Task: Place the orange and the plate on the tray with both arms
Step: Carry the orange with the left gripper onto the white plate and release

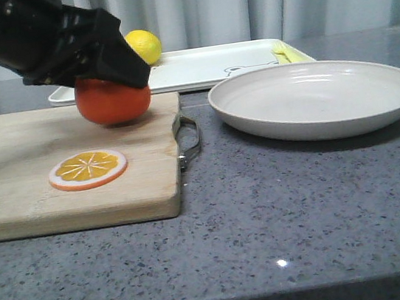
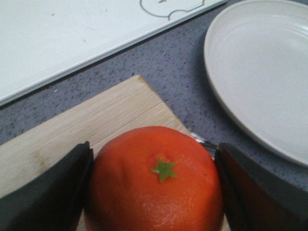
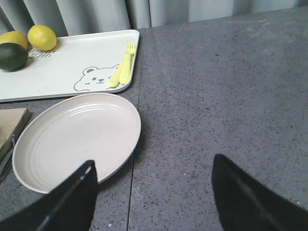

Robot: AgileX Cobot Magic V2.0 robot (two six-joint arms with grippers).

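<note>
The glossy orange [image 1: 113,102] with a green star-shaped calyx [image 2: 163,171] rests on the far right corner of the wooden board. My left gripper [image 2: 154,192] reaches down from the left, and its black fingers [image 2: 53,197] press against both sides of the fruit. The wide off-white plate [image 1: 316,96] lies empty on the counter to the right of the board. Behind it lies the white tray [image 1: 203,64] with the bear drawing [image 3: 96,79]. My right gripper [image 3: 154,197] hangs open over bare counter just beside the plate [image 3: 72,139] and holds nothing. It does not show in the front view.
The wooden cutting board [image 1: 55,178] has a metal handle [image 1: 190,140] facing the plate and carries a flat orange slice [image 1: 87,169]. On the tray lie two lemons [image 1: 144,46], a dark green fruit [image 3: 12,55] and a yellow fork [image 3: 124,67]. A curtain hangs behind.
</note>
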